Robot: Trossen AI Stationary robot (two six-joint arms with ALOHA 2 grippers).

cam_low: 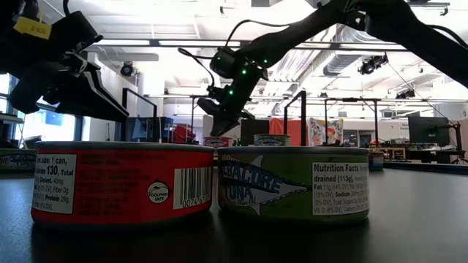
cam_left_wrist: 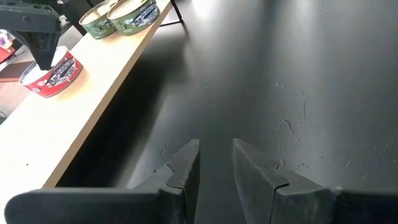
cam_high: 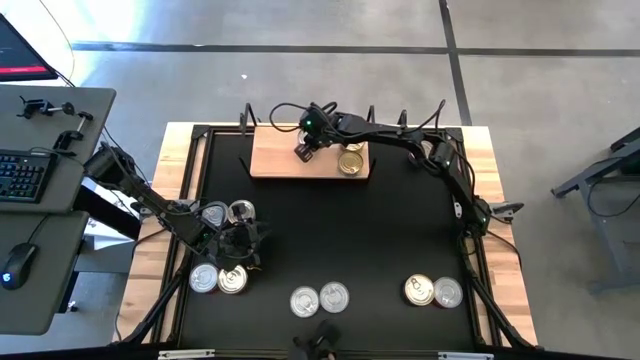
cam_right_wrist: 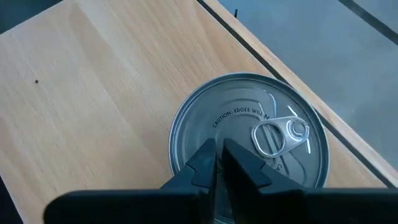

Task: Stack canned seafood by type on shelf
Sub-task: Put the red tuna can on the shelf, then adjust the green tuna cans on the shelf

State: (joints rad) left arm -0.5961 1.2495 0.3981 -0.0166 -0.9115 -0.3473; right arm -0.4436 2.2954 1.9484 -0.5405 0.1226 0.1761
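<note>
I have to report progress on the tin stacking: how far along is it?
Early. Done: two green tins and one red tin sit on the board. In hand: the right claw, shut and empty, hovers over the red tin's silver lid; the left claw holds nothing above the mat. Left: about eight tins on the mat, in pairs, such as the front-right pair.

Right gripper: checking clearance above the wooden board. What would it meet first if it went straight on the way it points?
Probably the silver pull-tab lid of the round tin directly beneath the shut right gripper.
</note>
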